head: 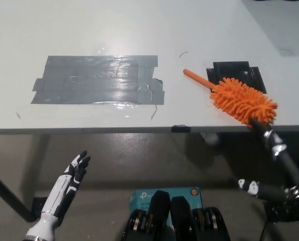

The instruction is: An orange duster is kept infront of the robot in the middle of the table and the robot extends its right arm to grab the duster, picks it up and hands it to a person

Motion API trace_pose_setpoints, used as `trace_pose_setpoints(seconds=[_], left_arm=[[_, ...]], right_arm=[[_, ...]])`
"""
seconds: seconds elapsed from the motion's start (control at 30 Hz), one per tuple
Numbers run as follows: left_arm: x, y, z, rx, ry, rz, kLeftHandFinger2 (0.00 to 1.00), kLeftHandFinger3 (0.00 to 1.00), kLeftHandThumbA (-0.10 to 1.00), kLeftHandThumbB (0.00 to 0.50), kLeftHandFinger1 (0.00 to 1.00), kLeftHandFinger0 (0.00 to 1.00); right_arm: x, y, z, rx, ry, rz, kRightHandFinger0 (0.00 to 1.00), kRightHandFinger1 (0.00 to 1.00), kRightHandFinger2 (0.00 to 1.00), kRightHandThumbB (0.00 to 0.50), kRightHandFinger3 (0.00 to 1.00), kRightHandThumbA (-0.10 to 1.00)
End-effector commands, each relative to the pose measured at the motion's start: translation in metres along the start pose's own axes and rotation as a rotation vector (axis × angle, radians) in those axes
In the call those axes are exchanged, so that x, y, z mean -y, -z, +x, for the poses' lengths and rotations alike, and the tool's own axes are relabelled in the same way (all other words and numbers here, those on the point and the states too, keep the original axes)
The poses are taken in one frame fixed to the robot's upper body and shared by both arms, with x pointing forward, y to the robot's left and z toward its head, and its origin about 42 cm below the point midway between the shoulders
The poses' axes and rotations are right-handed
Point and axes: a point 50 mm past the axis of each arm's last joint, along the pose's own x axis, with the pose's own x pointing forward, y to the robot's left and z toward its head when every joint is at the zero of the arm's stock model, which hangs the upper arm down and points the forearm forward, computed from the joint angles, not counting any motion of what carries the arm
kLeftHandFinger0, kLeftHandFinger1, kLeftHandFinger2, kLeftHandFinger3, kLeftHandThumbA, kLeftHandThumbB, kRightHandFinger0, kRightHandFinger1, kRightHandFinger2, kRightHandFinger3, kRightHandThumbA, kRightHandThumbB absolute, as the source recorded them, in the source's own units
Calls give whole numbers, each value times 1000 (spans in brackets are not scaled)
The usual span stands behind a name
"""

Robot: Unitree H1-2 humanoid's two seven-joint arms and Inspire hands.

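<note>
White table [139,30] fills the upper part of the head view, grey floor below its front edge. Patch of grey tape [99,80] stuck left of centre, smaller black tape patch [239,73] on the right.

Orange duster [237,95] lies flat on the table toward the right, over the black patch, near the front edge. Thin handle points up-left, fluffy head sits down-right, almost at the edge.

Right hand [262,128] comes up from bottom right; dark fingertips [255,123] overlap the lower end of the fluffy head. Too dark and thin to read: cannot tell whether the fingers are spread or closed, and no clear grip visible. Duster looks to be resting on the table, not lifted.

Left hand [74,173] is held in the air in front of the table edge at lower left, holding nothing, fingers straight and slightly apart.

No person in view.

Step, as judged: reach still under way, grasp not confirmed. Next move needs the fingers to wrap the duster firmly, head or handle, then a straight lift clear of the table before extending toward a receiver. Fluffy head is soft, so a loose pinch could slip; duster near the edge could get nudged off.
</note>
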Motion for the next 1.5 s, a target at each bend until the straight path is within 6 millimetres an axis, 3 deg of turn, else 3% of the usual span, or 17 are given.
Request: trace_pose_setpoints(seconds=[0.0, 0.13, 0.23, 0.43, 0.67, 0.87, 1.2, 1.47], left_arm=[[-4, -9, 1, 58, 12, 26, 1000, 1000, 988, 150, 1000, 1000], [-4, -10, 2, 60, 14, 26, 1000, 1000, 985, 148, 1000, 1000], [-5, -10, 3, 60, 14, 27, 1000, 1000, 985, 153, 1000, 1000], [-5, -12, 6, 67, 21, 29, 1000, 1000, 988, 156, 1000, 1000], [-6, -15, 10, 87, 24, 37, 1000, 1000, 985, 143, 1000, 1000], [-6, -17, 12, 93, 27, 49, 1000, 1000, 981, 141, 1000, 1000], [-6, -19, 13, 90, 31, 48, 1000, 1000, 976, 152, 1000, 1000], [-7, -19, 14, 94, 31, 44, 1000, 1000, 976, 150, 1000, 993]], right_arm=[[41, -44, 33, 30, 157, -258, 1000, 1000, 1000, 296, 1000, 945], [53, -48, 68, -35, 138, -387, 1000, 1000, 1000, 310, 1000, 987], [55, -47, 95, -75, 124, -418, 1000, 1000, 1000, 298, 1000, 945], [50, -27, 147, -216, 100, -502, 1000, 1000, 1000, 318, 1000, 949], [39, -6, 185, -341, 48, -505, 1000, 1000, 1000, 328, 1000, 1000], [27, 10, 198, -410, 13, -490, 1000, 1000, 1000, 392, 1000, 1000], [9, 32, 202, -484, -36, -412, 1000, 1000, 1000, 396, 1000, 1000], [12, 45, 208, -546, -63, -461, 1000, 1000, 1000, 417, 1000, 1000]])
